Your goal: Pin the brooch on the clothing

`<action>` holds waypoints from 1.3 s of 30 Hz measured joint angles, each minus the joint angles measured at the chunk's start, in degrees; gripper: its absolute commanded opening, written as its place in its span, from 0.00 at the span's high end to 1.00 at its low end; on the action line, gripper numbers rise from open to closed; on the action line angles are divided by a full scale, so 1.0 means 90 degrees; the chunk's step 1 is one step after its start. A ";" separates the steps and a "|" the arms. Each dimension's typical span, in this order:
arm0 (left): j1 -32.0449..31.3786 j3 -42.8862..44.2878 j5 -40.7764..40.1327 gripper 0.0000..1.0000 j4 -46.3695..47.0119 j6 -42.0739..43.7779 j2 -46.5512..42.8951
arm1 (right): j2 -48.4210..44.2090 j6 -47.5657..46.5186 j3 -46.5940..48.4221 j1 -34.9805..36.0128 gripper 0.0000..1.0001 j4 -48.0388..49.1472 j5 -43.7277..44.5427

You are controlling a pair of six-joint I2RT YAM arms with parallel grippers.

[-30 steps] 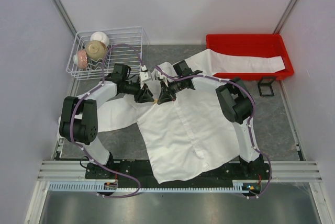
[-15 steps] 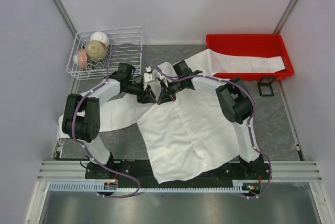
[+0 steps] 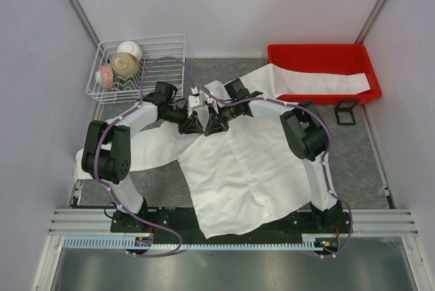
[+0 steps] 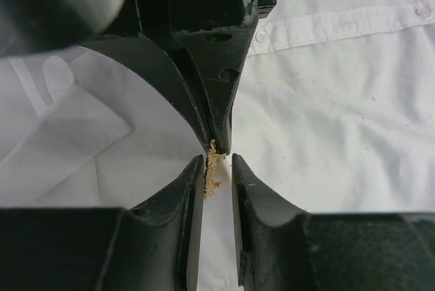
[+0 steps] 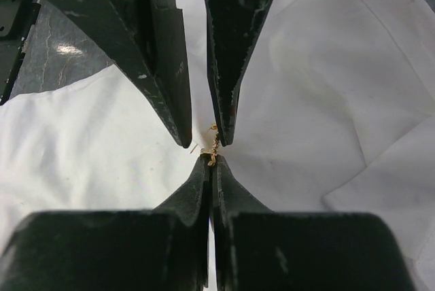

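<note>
The brooch (image 4: 213, 168), a tiny gold openwork piece, hangs edge-on over the white shirt (image 3: 245, 168), near its collar end; whether it touches the cloth I cannot tell. The right gripper (image 5: 211, 162) has its fingers pressed together on one end of the brooch and holds it. The left gripper (image 4: 217, 163) meets it tip to tip, its fingers a narrow gap apart on either side of the ornament, with no pinch showing.

The brooch looks light, stiff and thin-wired, easy to bend or flick away. It wants a gentle hold on its firmer rim with the pin left free, though the pin itself is too small to make out. The thin shirt cloth will likely give and bunch under a push.

The shirt lies spread on the grey table (image 3: 163, 182), one sleeve reaching into a red bin (image 3: 319, 53). A wire basket (image 3: 170, 53) holding bowls (image 3: 124, 65) stands at the far left.
</note>
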 measured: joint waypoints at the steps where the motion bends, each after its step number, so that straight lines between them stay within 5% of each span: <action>1: -0.0007 0.0002 -0.0015 0.76 0.0000 0.0002 0.0000 | 0.0000 0.0000 0.0000 0.0000 1.00 0.0000 -0.0005; 14: -0.0027 0.0056 -0.0151 0.98 -0.0036 -0.0007 0.0002 | -0.0002 0.0005 0.0024 0.0017 0.96 -0.0032 -0.0051; 23: 0.0024 0.0070 -0.0039 0.98 -0.0066 -0.0362 0.0002 | -0.0002 0.0097 0.0066 0.0012 0.75 -0.0090 -0.0070; 39: 0.0321 0.0058 0.0430 0.98 0.0068 -0.0765 0.0002 | -0.0002 0.0308 0.0216 0.0017 0.69 0.0070 -0.0092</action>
